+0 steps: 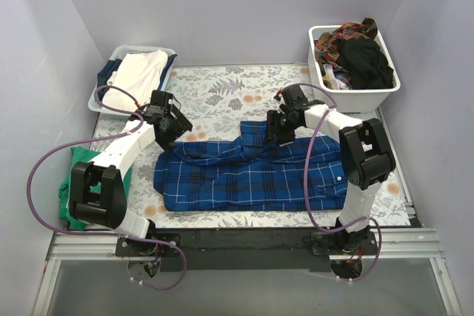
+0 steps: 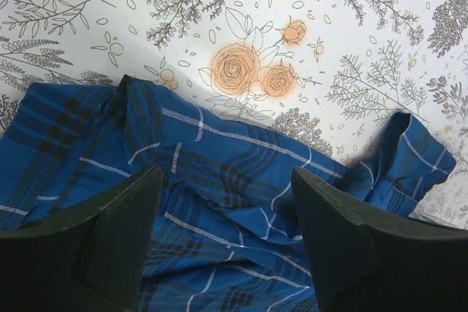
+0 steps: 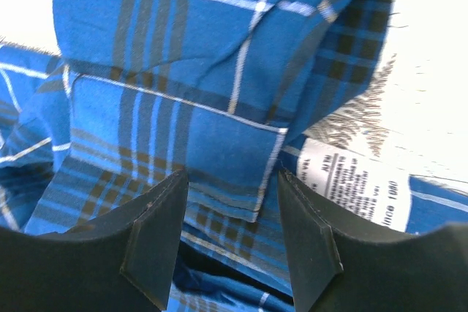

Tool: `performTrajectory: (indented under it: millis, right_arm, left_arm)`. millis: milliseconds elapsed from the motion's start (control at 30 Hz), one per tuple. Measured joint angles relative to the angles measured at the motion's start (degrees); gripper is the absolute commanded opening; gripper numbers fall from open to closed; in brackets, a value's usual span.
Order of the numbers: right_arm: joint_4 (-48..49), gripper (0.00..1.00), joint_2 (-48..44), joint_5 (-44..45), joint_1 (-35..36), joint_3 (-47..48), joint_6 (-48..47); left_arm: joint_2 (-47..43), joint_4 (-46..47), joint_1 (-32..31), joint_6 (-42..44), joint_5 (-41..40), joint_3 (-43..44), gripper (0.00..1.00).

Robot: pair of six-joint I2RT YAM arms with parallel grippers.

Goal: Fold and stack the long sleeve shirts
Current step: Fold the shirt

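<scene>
One long sleeve shirt (image 1: 244,175), dark blue plaid with thin white lines, lies spread across the middle of the floral table cloth (image 1: 222,90). My left gripper (image 1: 174,127) hovers over the shirt's far left corner. In the left wrist view its jaws (image 2: 227,202) stand wide apart above rumpled plaid shirt cloth (image 2: 219,173), holding nothing. My right gripper (image 1: 280,129) is down at the shirt's far edge. In the right wrist view it (image 3: 232,210) is open, with a folded edge of the shirt (image 3: 212,144) lying between the fingers (image 3: 157,231) and a white care label (image 3: 358,180) just to the right.
A white basket (image 1: 104,94) holding pale cloth stands at the back left. A white bin (image 1: 385,86) full of dark clothes is at the back right. Green cloth (image 1: 74,160) lies by the left arm. Lilac walls close in on three sides.
</scene>
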Motion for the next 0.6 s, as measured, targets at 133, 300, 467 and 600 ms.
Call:
performTrajectory:
  millis: [133,300,467,600]
  right_arm:
    - [-0.74,0.61,-0.02,2.67,0.37,0.63,-0.07]
    - [-2.25,0.60,0.28,4.98,0.79,2.23,-0.24]
    - [-2.78,0.59,2.60,5.90,1.51,3.65,-0.72]
    - [-3.23,0.47,3.78,6.05,2.38,4.48,-1.49]
  left_arm:
    - [0.00,0.04,0.02,0.09,0.00,0.00,0.71]
    - [0.09,0.13,0.02,0.20,0.02,0.00,0.71]
    - [0.28,0.15,0.00,0.24,0.02,-0.02,0.71]
    - [0.44,0.17,0.02,0.26,0.02,-0.04,0.71]
